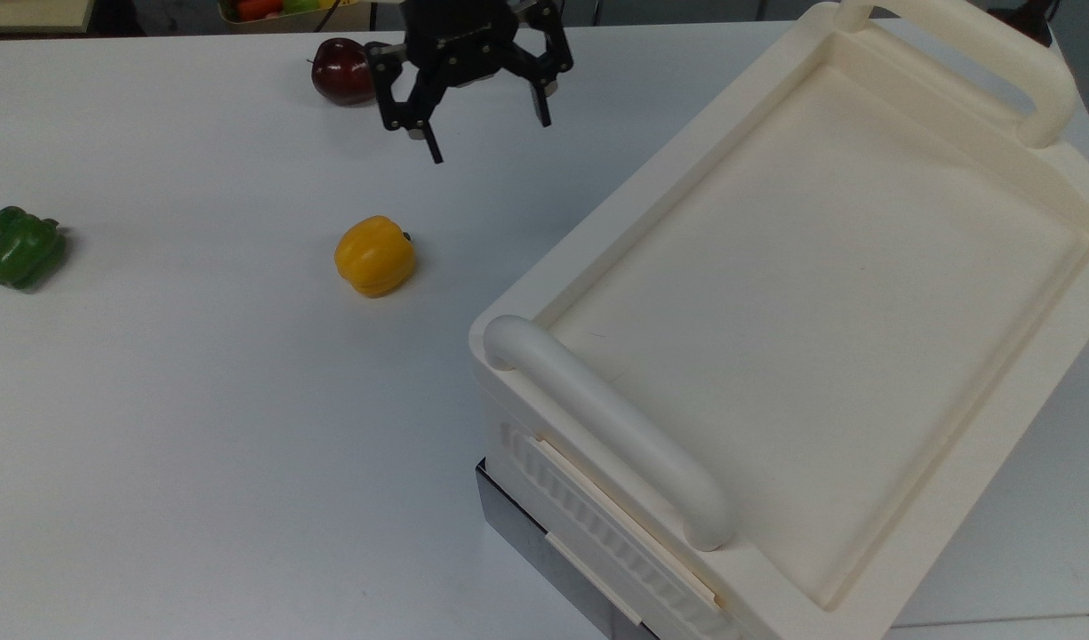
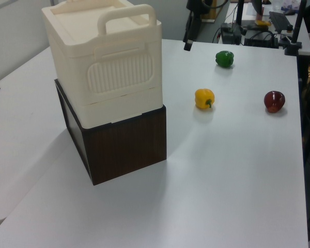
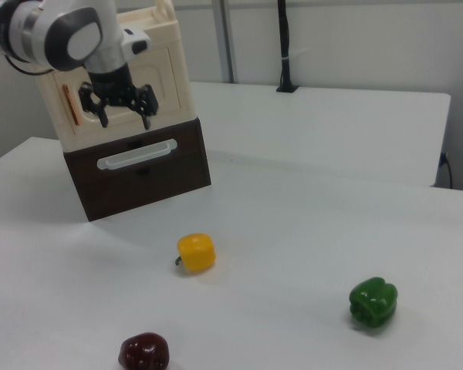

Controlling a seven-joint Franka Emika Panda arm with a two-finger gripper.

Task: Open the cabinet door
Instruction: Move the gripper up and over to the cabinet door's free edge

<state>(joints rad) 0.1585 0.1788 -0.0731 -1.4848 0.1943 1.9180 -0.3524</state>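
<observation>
A cream cabinet sits on a dark brown base on a white table. In the right view, its door, copper handle at the right view's left edge, faces the gripper, which hangs some way in front, fingers spread apart. In the top view the gripper hovers between a red apple and the cabinet. A yellow pepper and green pepper lie well apart on open tabletop.
</observation>
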